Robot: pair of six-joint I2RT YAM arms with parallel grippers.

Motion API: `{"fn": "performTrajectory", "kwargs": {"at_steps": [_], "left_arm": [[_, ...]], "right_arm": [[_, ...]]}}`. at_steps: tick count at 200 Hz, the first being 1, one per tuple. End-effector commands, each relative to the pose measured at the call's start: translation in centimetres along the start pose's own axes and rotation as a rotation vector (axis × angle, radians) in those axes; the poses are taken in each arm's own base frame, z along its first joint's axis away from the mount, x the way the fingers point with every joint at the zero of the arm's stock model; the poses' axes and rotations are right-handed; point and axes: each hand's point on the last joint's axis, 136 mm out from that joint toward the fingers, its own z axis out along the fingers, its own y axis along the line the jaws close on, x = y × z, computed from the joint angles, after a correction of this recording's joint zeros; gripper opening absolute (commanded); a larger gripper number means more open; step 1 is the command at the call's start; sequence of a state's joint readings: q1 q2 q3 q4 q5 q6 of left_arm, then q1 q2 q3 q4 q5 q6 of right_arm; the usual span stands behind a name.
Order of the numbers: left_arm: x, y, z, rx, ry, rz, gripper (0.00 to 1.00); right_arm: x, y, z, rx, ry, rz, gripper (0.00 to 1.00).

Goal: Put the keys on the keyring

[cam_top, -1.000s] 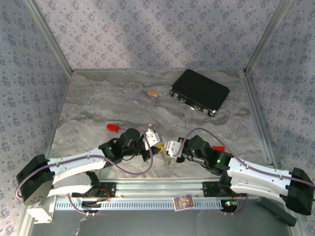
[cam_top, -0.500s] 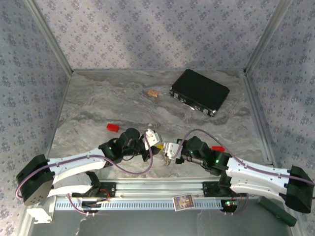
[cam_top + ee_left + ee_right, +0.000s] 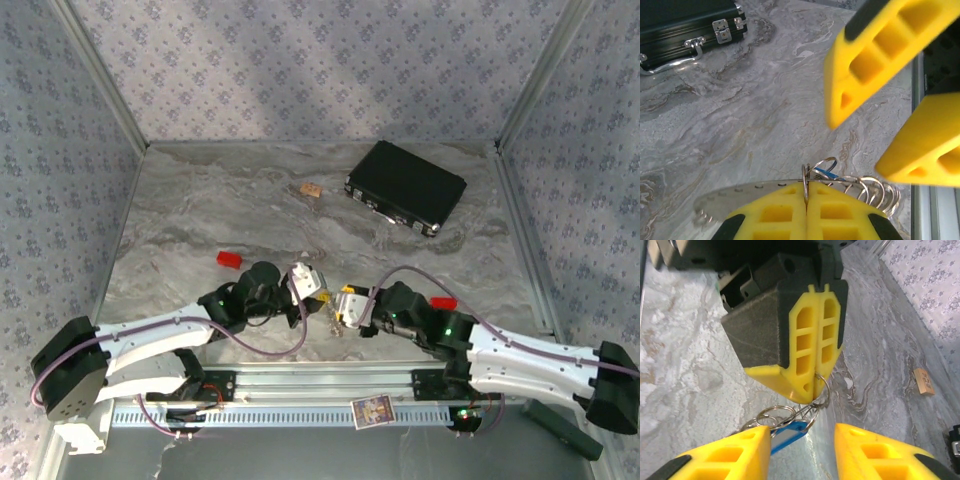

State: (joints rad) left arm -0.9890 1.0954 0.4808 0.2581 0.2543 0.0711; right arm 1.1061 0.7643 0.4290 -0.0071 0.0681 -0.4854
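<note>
Keyring (image 3: 807,415) hangs as a bunch of thin silvery loops from the tips of the left pincer (image 3: 805,192), which is clamped shut on one loop, seen edge-on in the left wrist view. The other loops trail from it toward the right pincer (image 3: 802,435). Both arms meet almost tip to tip over the near edge of the table (image 3: 200,220), midway between their bases, with the bunch held up between them. Among the loops sits the blue key (image 3: 787,432). Its plastic head lies straight ahead of the right pincer, inside the gap of that pincer's parted fingers. It is close against the finger on the left of the right wrist view and well short of the other. The right pincer stands open and grips nothing, so far as the wrist views show. The head's long side seems to slant across the gap, roughly from finger to finger, rather than pointing along the fingers. I judge that closing now would catch it by its ends, off centre, and might trap a loop as well. The left arm is at least as near to the key as the right one. The coming move probably calls for a small sideways shift to centre the head before any squeeze, while the left pincer holds the bunch steady.
</note>
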Motion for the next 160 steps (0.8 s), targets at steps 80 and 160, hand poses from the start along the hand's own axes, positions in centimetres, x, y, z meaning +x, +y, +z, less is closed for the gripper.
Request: {"fn": "performTrajectory", "kwargs": {"at_steps": [80, 160], "left_arm": [[-2.4, -1.1, -1.2, 0.029, -0.15, 0.302, 0.0], [-1.8, -2.3, -1.3, 0.089, -0.182, 0.375, 0.0]], "right_arm": [[-1.6, -2.5, -1.0, -0.121, -0.102, 0.417, 0.25], [-2.2, -0.8, -0.5, -0.343, -0.095, 0.335, 0.21]]}}
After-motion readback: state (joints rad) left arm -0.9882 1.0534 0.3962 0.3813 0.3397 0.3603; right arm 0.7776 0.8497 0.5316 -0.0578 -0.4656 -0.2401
